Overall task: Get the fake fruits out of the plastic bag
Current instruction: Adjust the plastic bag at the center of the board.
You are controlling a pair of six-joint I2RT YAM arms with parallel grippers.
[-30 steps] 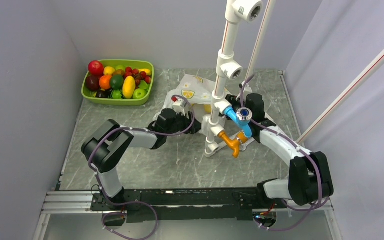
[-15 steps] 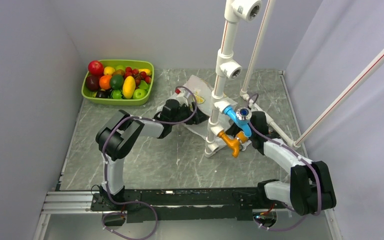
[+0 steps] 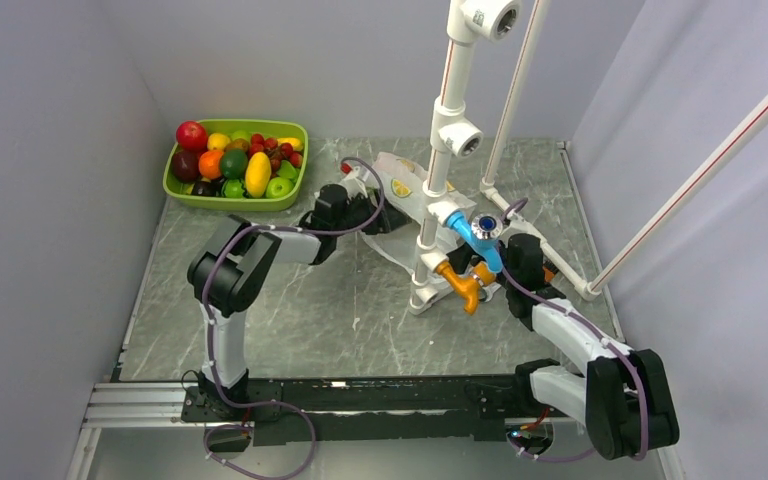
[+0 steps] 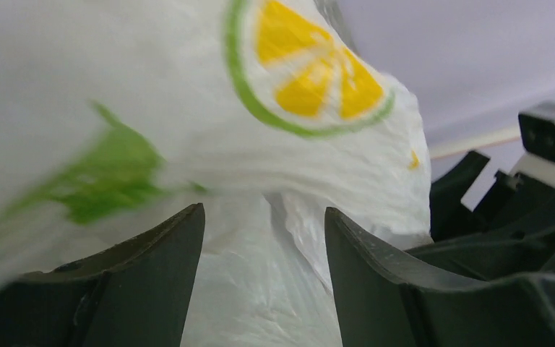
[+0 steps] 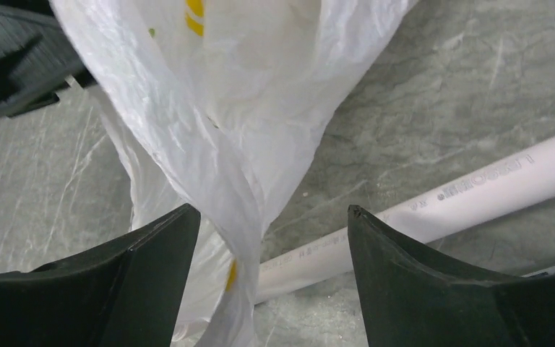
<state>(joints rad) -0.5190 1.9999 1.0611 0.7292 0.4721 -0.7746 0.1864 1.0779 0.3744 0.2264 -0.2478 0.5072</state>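
A lime-green tray (image 3: pixel 295 130) heaped with mixed fruit sits at the far-left corner of the grey marbled counter (image 3: pixel 300 320), near a white pipe frame (image 3: pixel 440 170).

White plastic bag (image 4: pixel 318 181) with yellow lemon slices, green leaves; grey marbled table (image 3: pixel 290 310).

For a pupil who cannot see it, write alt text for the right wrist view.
A twisted strip of the thin white plastic bag hangs between the two dark fingers of the right gripper, which stand apart on either side of it. Behind lie a grey marbled table and a white PVC pipe running diagonally across it.
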